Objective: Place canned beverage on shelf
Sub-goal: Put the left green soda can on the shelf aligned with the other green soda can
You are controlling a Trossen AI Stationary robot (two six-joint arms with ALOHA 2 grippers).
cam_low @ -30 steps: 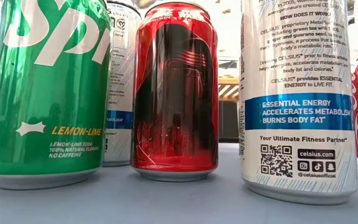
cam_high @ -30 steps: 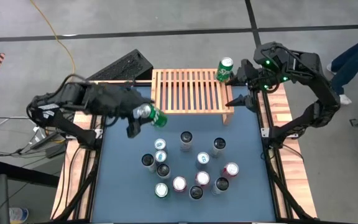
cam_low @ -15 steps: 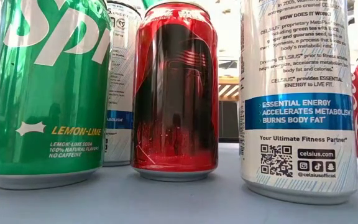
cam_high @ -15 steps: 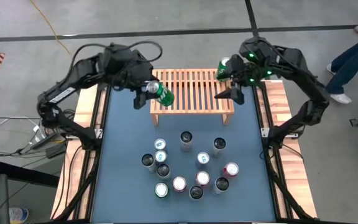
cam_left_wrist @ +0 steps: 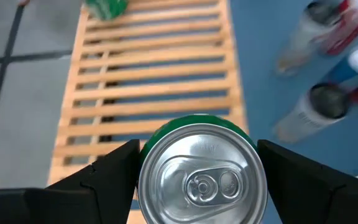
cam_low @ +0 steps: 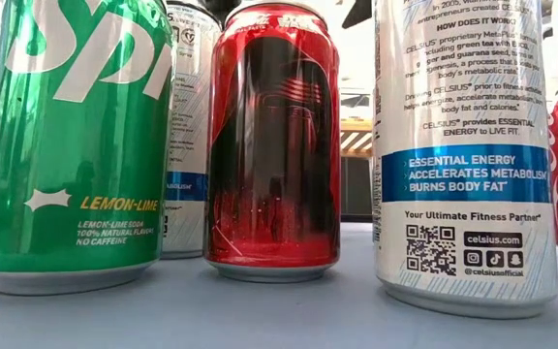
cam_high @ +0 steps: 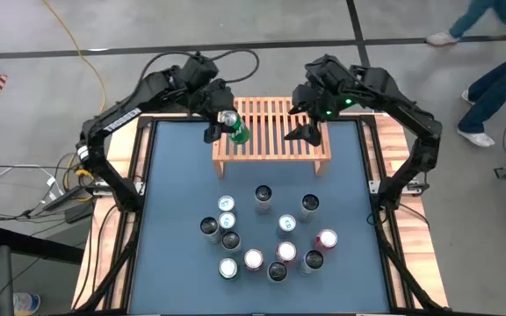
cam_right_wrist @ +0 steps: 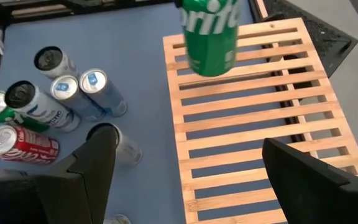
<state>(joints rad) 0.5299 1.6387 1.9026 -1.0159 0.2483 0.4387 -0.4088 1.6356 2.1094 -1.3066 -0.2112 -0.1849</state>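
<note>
The left hand (cam_high: 222, 125) pinches a green Sprite can (cam_high: 233, 127) over the left end of the slatted shelf (cam_high: 275, 132); the right hand (cam_high: 304, 118) hovers spread and empty above its right end. On the counter (cam_high: 174, 211) stand more cans: Sprite "LEMON-LIME" (cam_low: 71, 145), Celsius "ESSENTIAL ENERGY" (cam_low: 465, 145).

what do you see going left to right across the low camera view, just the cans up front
Green Sprite can → red can with a dark masked figure → white Celsius can. The pale can behind the first two and the cans cut off at the right edge are left out.
</note>
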